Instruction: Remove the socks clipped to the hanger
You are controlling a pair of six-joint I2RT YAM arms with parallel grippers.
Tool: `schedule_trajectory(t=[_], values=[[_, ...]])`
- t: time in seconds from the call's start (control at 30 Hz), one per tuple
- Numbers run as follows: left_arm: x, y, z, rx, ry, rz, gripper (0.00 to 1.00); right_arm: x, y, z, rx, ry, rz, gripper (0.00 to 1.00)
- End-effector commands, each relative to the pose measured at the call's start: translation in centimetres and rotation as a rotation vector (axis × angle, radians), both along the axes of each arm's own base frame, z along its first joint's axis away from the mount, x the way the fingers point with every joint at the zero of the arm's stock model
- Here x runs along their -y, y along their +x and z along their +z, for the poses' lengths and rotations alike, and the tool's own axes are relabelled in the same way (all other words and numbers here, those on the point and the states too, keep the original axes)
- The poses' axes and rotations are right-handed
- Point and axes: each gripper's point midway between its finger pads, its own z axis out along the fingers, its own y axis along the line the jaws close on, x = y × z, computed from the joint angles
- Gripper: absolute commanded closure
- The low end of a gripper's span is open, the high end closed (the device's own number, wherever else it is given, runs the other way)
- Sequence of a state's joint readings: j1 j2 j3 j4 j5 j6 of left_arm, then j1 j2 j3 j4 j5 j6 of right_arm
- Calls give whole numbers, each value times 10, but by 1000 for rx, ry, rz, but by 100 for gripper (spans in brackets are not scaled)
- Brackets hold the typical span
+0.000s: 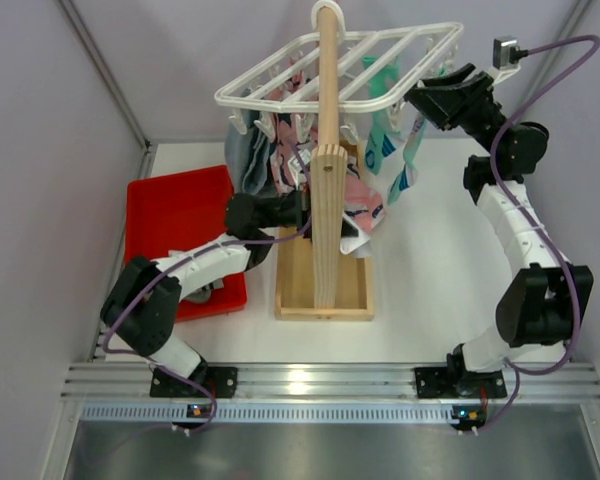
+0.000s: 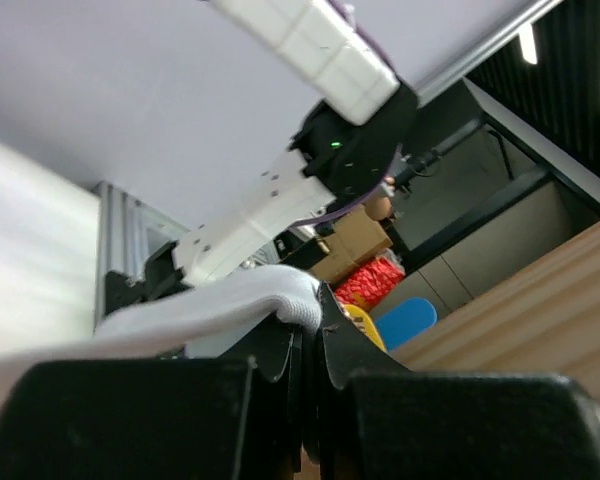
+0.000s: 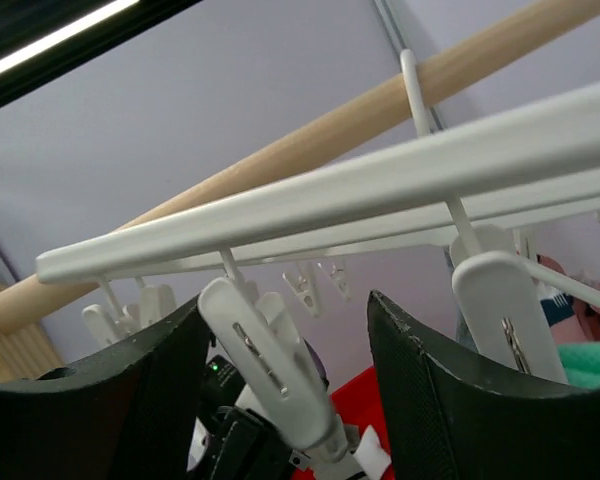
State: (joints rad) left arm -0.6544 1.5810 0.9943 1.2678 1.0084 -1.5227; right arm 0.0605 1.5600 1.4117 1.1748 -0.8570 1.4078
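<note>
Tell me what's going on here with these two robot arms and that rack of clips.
The arms are taking socks off a white clip hanger hung on a wooden post. The left gripper is shut on a white sock low down by the post. The right gripper is open up at the hanger's edge, with one clip between its fingers. Teal socks hang clipped beside it.

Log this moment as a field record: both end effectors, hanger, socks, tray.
left end effector: shut on white soft fabric, likely a sock
right end effector: open, straddling a white plastic clip
hanger: white plastic grid frame, hooked on pale wooden post
socks: teal-green socks hang clipped at its right side
tray: red plastic tray, left of the post
</note>
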Motion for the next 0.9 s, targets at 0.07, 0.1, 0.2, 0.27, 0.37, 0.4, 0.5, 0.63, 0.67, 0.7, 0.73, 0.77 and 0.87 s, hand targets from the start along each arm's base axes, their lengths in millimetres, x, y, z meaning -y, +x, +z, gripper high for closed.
schedule_trajectory(t=[0.07, 0.1, 0.2, 0.27, 0.37, 0.4, 0.5, 0.63, 0.67, 0.7, 0.73, 0.77, 0.87], values=[[-28, 4, -18, 209, 22, 154, 100, -5, -5, -12, -22, -105, -104, 33], [-27, 15, -35, 233, 79, 207, 100, -4, -2, -19, -42, -116, -120, 27], [-42, 28, -53, 269, 122, 383, 100, -2, 2, -34, -92, -166, -167, 18], [-58, 27, -48, 294, 104, 467, 100, 2, -1, -35, -78, -198, -228, 1], [-88, 48, -71, 246, 209, 667, 100, 10, 3, -53, -149, -262, -324, 0], [-104, 69, -80, 239, 261, 798, 100, 12, 4, -57, -171, -276, -348, 1], [-146, 96, -118, 117, 474, 1032, 100, 22, 10, -75, -234, -346, -441, 1], [-239, 109, -180, -170, 811, 1406, 100, 33, -2, -100, -318, -412, -504, 1], [-254, 109, -185, -198, 838, 1473, 100, 36, -4, -112, -343, -426, -516, 1], [-275, 109, -187, -235, 851, 1550, 100, 38, -7, -117, -348, -434, -533, 0], [-295, 105, -191, -264, 870, 1638, 100, 42, -8, -122, -362, -436, -557, 1], [-310, 102, -197, -301, 888, 1684, 100, 44, -14, -135, -391, -452, -565, 0], [-337, 95, -197, -335, 888, 1795, 100, 55, -18, -164, -457, -502, -622, 1]])
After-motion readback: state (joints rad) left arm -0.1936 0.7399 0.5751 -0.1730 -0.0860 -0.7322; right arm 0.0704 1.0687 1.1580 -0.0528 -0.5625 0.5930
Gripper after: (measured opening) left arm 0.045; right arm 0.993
